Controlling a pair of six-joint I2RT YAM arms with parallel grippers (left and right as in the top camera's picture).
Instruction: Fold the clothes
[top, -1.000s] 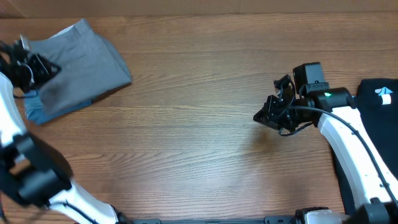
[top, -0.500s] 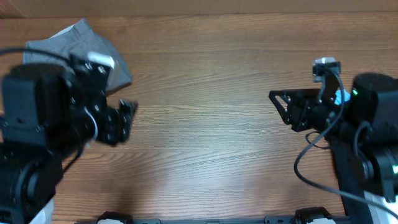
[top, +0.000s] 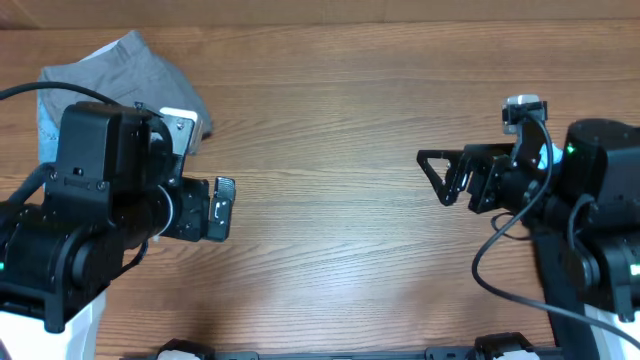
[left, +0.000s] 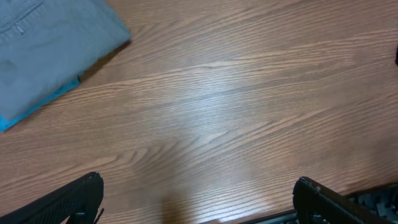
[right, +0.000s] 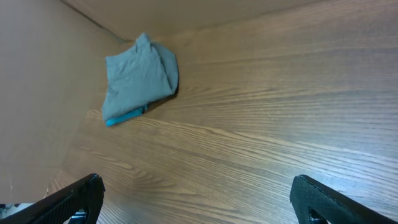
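Note:
The clothes, grey shorts (top: 135, 65), lie folded in a compact bundle at the table's far left corner. In the left wrist view the grey shorts (left: 43, 43) fill the top left, and a blue edge (left: 40, 107) pokes out beneath them. From the right wrist view the shorts (right: 138, 76) look small and far away. My left gripper (top: 220, 208) hovers over bare wood to the front right of the bundle, open, and its fingers (left: 74, 200) hold nothing. My right gripper (top: 442, 176) hangs open over the table's right half, far from the shorts, with nothing between its fingertips (right: 326, 200).
A brown cardboard wall (right: 37, 93) runs behind and left of the table. A black rail (left: 373, 198) marks the front edge. My left arm's housing (top: 100, 200) hides the shorts' near edge from overhead.
Both grippers went from nearly shut to wide open. The left arm left the shorts and swung toward the table's front middle. The right arm rose almost straight up.

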